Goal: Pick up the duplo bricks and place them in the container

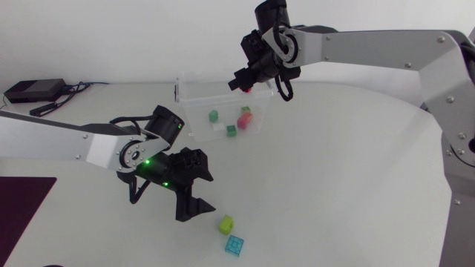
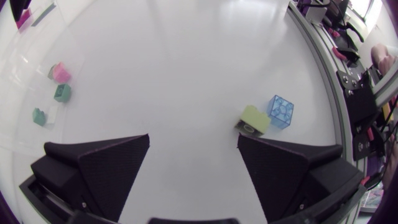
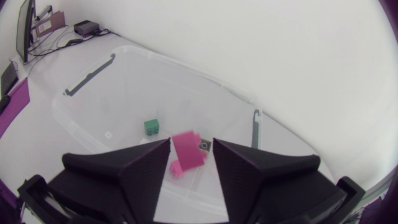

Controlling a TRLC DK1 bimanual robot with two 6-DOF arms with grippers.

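A clear plastic container (image 1: 194, 111) stands at the back of the table and holds several bricks, among them a green one (image 1: 214, 115) and a pink one (image 1: 243, 119). Above it hangs my right gripper (image 1: 249, 78), its fingers apart. In the right wrist view a pink brick (image 3: 186, 149) shows loose in the gap of that gripper (image 3: 189, 165), over the container (image 3: 186, 71) and a green brick (image 3: 152, 127). My left gripper (image 1: 194, 190) stands open low over the table. Just ahead of its right finger lie a yellow-green brick (image 2: 255, 118) and a translucent blue brick (image 2: 281, 112).
The yellow-green brick (image 1: 226, 222) and blue brick (image 1: 235, 245) lie near the table's front edge. A dark mat (image 1: 18, 208) covers the front left corner. A black box with cables (image 1: 33, 90) sits at the back left.
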